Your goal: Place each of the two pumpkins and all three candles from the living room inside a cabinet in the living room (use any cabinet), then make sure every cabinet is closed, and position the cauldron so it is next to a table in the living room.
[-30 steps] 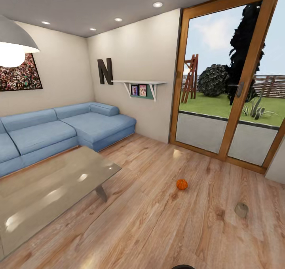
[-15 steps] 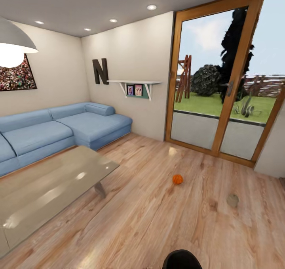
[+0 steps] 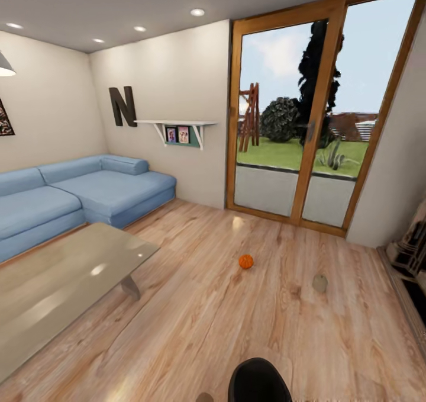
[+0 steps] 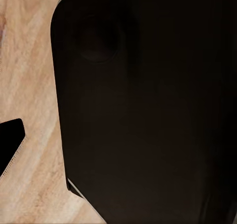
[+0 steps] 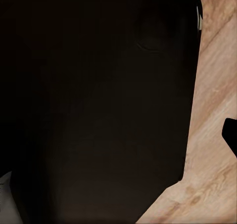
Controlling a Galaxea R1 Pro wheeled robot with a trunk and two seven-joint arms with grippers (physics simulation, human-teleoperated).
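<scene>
One small orange pumpkin (image 3: 246,261) lies on the wood floor, in the open area before the glass doors. A squat grey-brown candle (image 3: 319,283) stands on the floor a little to its right and nearer to me. Both are well ahead of me. A black rounded part of my own body (image 3: 258,381) shows at the bottom of the head view. Each wrist view looks at a big black body panel over floorboards, with a dark tip at the picture's edge (image 4: 10,145) (image 5: 231,135). The cabinet and the cauldron are out of view.
A glass-topped low table (image 3: 59,283) stands at the left, with a blue corner sofa (image 3: 77,192) behind it. Wood-framed glass doors (image 3: 307,124) fill the far wall. An ornate pale fireplace surround (image 3: 414,242) juts in at the right edge.
The camera has turned to the right, so the whole room has slid left in the picture. The fireplace has come into view. My black body part shows higher at the bottom.
</scene>
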